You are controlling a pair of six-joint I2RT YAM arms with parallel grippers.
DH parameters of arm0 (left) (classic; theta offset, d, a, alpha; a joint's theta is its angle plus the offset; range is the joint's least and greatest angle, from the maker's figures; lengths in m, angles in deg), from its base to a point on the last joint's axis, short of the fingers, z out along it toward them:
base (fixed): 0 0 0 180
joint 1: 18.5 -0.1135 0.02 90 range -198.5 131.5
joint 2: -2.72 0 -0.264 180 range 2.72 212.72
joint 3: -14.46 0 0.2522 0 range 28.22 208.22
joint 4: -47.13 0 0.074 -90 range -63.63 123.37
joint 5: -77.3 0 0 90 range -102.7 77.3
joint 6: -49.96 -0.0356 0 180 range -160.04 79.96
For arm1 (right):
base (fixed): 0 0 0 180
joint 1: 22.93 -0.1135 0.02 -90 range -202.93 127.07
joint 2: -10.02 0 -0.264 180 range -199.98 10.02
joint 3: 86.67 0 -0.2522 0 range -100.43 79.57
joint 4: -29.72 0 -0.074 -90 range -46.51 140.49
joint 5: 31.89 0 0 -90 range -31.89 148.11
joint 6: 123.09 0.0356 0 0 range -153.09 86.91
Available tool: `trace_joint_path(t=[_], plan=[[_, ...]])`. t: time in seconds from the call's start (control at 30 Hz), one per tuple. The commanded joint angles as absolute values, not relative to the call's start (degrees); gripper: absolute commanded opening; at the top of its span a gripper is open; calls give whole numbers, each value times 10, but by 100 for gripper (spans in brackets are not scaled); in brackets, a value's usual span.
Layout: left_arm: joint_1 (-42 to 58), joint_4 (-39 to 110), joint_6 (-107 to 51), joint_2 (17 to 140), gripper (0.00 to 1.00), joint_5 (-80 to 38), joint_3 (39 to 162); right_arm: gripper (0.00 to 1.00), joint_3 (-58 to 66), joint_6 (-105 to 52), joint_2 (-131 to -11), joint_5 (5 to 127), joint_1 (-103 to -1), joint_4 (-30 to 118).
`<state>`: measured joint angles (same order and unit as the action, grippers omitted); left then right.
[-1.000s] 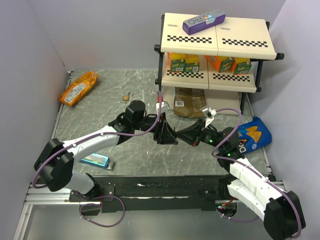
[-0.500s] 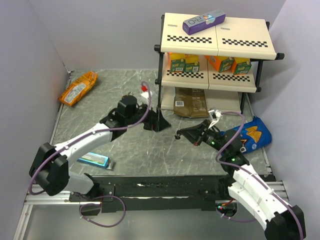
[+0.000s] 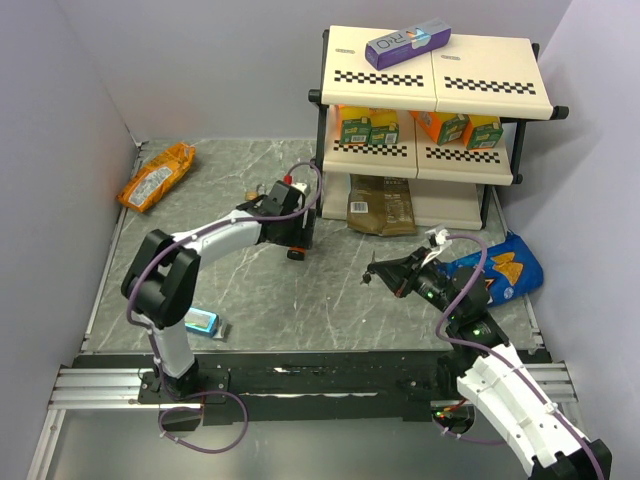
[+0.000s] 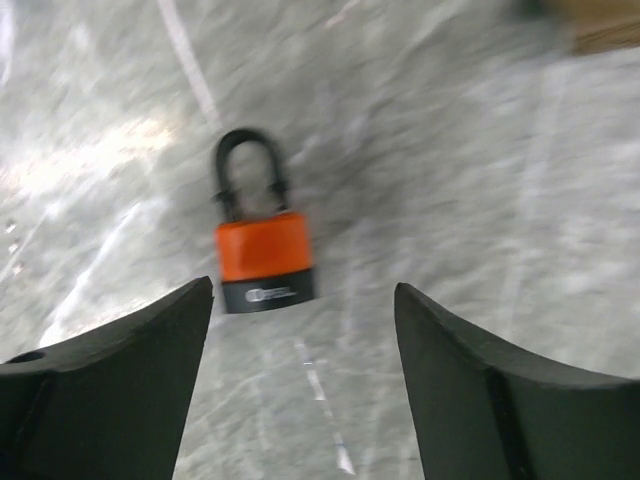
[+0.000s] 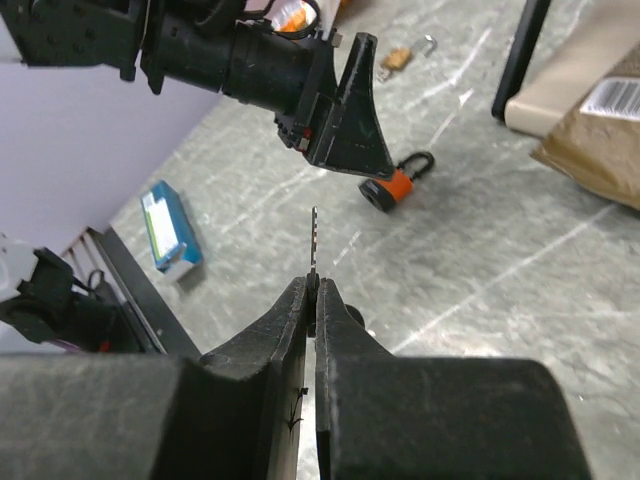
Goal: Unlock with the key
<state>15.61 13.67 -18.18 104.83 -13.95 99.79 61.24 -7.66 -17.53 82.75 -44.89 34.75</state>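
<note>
Two arms: one key, one lock to open, going left to right.
Far left: orange snack bag [image 3: 155, 176] by the wall, not part of the job.
Brass padlock [image 3: 252, 194]: sits on the table [image 3: 250, 290] beside the left arm, nothing touching it.
Left gripper [image 4: 303, 292]: fingers spread wide and holding nothing, hanging right over the orange padlock [image 4: 264, 260].
Orange padlock: lies flat on the table, black shackle pointing away from the fingers.
Key [image 5: 314, 240]: up in the air to the right of the orange lock, well apart from it, with the thin blade standing upright, crosswise to the right gripper's fingers.
Right gripper: pinched tight on the key. Can't really make out the black head.
Key handling, my guess: tiny, light and stiff, with slick metal, so it'll twist in the pads if it meets the keyway crooked. Best grip is the head, leaving the blade free.
Lock handling: small and light, so it probably skates around unless the left fingers pinch the orange body by its sides.
</note>
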Motion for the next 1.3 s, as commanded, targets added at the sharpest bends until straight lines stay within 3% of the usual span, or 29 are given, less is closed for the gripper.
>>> trace_joint_path(t=[0.0,0.13,0.67,0.83,0.87,1.1,1.27], plan=[[159,85,-204,1066,71,-70,1037,0,599,-100,-166,820,-447,364],[159,76,-212,1098,60,-77,1048,0,607,-98,-166,825,-447,360],[160,74,-218,1153,63,-103,1075,0,621,-87,-178,841,-447,338],[161,76,-217,1161,59,-108,1073,0,626,-88,-178,838,-447,342],[162,74,-218,1164,57,-107,1075,0,627,-88,-178,836,-446,343],[167,67,-212,1177,4,-108,1078,0,635,-88,-177,829,-449,346],[167,73,-194,1158,1,-122,1074,0,644,-73,-200,813,-472,330]])
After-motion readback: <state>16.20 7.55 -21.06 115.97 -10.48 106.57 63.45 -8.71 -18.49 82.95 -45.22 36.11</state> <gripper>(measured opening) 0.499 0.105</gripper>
